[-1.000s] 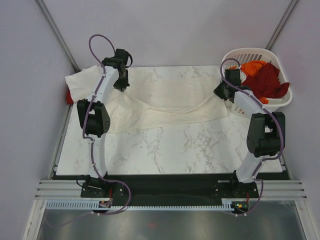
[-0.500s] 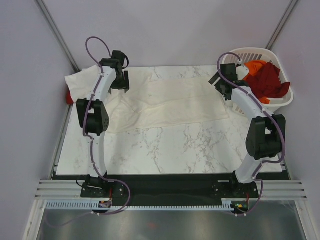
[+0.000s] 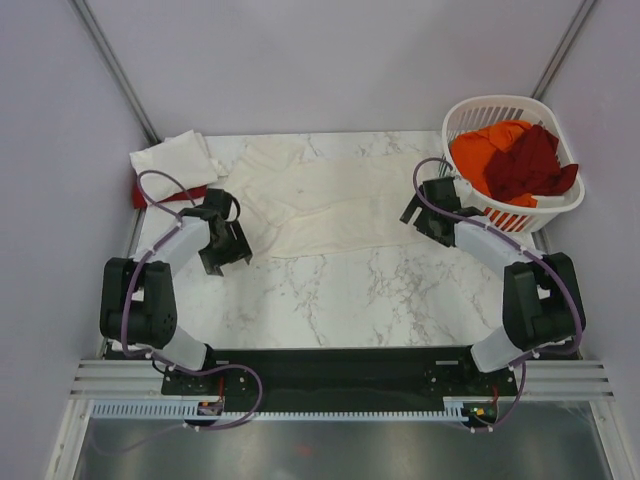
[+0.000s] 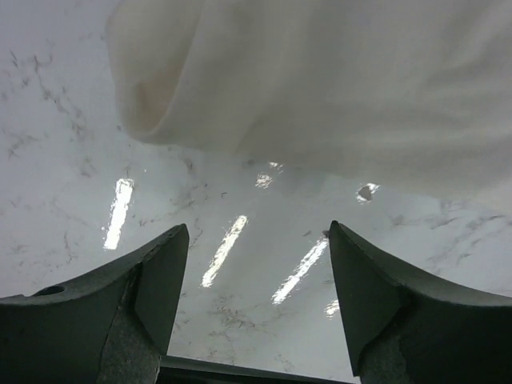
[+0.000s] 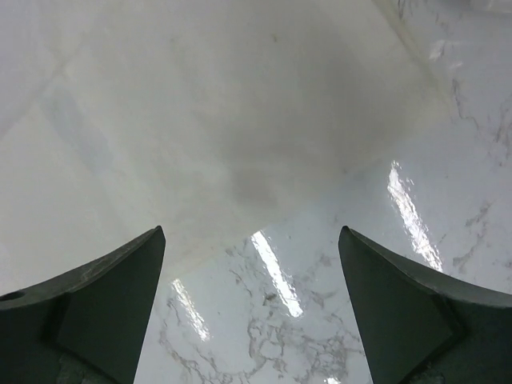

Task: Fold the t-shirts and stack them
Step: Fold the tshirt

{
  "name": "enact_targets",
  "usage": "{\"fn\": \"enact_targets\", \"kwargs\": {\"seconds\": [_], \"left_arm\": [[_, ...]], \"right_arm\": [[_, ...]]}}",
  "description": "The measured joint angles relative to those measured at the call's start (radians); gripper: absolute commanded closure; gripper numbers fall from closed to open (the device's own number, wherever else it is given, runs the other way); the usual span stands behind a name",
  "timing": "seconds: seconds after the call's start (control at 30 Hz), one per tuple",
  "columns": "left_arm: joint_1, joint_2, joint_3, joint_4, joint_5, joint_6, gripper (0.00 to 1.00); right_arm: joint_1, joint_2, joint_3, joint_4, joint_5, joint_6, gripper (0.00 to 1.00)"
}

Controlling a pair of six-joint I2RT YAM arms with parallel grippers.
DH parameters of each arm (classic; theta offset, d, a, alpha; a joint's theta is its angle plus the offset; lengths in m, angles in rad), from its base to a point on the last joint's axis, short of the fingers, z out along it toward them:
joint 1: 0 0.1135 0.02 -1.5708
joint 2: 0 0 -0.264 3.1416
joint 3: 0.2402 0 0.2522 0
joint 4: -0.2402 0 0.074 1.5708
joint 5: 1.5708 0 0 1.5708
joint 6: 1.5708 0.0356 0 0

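While the left gripper [image 4: 258, 240] and right gripper [image 5: 252, 240] hang with fingers spread and empty, your wrist views crop the large cream-white t-shirt [image 3: 330, 195], soft and rumpled on the glossy marble table [image 3: 380, 290]. A red shirt [image 3: 138, 192] hides mostly under a folded white shirt [image 3: 172, 157]. An orange shirt [image 3: 482, 150] and a maroon shirt [image 3: 530, 160] heap in the slatted basket [image 3: 545, 210].

No readable text or labels anywhere
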Motion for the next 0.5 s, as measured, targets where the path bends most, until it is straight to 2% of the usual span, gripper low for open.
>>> {"fn": "enact_targets", "kwargs": {"seconds": [0.13,0.37,0.4,0.5], "left_arm": [[0.0,-0.008,-0.119,0.041,0.001,-0.067,0.21],[0.003,-0.053,-0.124,0.158,-0.019,-0.117,0.21],[0.003,-0.063,-0.124,0.17,-0.032,-0.118,0.17],[0.009,-0.094,-0.126,0.188,-0.071,-0.119,0.16]], "right_arm": [[0.0,-0.051,-0.089,0.01,-0.055,-0.025,0.02],[0.0,-0.151,-0.153,0.035,-0.109,-0.05,0.02],[0.0,-0.156,-0.158,0.039,-0.113,-0.053,0.02],[0.0,-0.163,-0.176,0.047,-0.115,-0.067,0.02]]}}
